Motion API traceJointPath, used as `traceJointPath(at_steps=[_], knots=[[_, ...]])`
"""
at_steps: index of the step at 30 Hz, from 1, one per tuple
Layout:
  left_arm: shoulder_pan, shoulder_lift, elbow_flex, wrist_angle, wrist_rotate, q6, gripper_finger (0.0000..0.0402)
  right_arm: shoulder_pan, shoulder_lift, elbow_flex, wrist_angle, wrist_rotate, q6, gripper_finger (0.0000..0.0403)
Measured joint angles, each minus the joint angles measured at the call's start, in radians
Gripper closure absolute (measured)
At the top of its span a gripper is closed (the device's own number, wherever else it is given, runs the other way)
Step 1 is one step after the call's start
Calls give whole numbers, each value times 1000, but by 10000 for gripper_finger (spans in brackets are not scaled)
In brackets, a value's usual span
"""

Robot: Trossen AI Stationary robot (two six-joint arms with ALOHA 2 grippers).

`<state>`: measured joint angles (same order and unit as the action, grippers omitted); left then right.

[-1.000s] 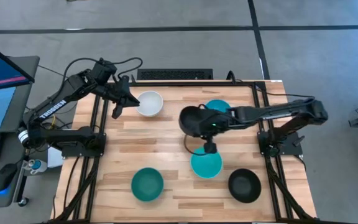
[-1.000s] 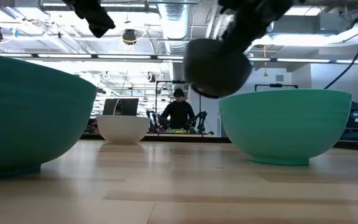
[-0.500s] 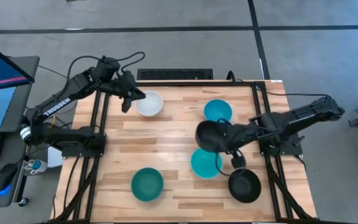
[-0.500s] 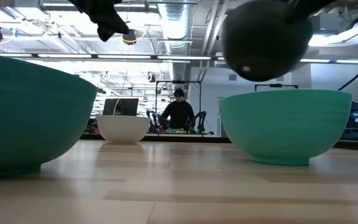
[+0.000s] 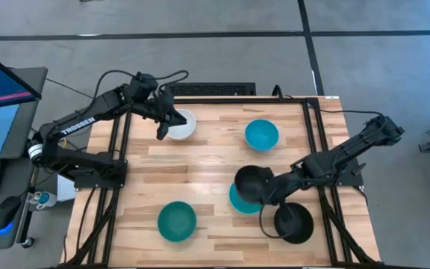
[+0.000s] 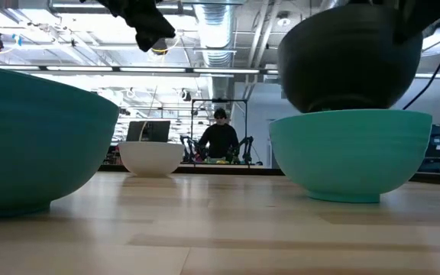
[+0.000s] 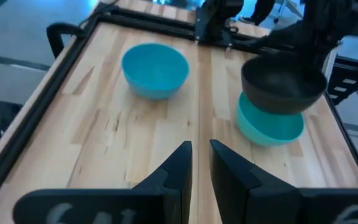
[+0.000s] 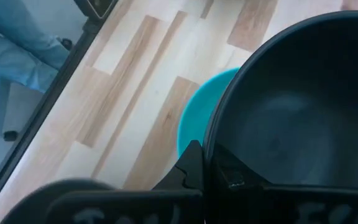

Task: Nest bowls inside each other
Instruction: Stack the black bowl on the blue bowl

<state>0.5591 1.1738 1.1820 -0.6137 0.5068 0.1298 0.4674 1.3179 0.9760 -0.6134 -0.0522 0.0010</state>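
Over the wooden table (image 5: 200, 161), the right gripper (image 5: 273, 188), clamped on a black bowl's (image 5: 250, 183) rim, holds it just above a cyan bowl (image 6: 350, 153), and should centre it level before lowering and releasing.

Overhead cam looks straight down on the whole pale wooden slatted bench (image 5: 200, 161). Low cam sits at bench-top level, facing across into the room. Left wrist cam looks along the bench from far off; right wrist cam is v. close. All four share the glossy black round bowl (image 5: 250, 184) above the cyan-blue round bowl (image 7: 270, 127).
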Motion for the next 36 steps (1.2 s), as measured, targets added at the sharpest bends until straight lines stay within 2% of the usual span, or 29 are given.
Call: traceJointPath(at_steps=[5,15,23,29,36], knots=[[-5,-16,0,0,0,-11,356,4,67,2,88,-2,35,391],[-6,-23,0,-1,3,1,356,18,174,0,99,-2,61,391],[-6,-23,0,-1,6,4,356,23,176,0,131,-4,89,358],[-6,-23,0,0,9,8,356,21,176,0,124,-59,115,357],[-6,-23,0,3,9,8,356,11,176,0,123,-40,123,355]])
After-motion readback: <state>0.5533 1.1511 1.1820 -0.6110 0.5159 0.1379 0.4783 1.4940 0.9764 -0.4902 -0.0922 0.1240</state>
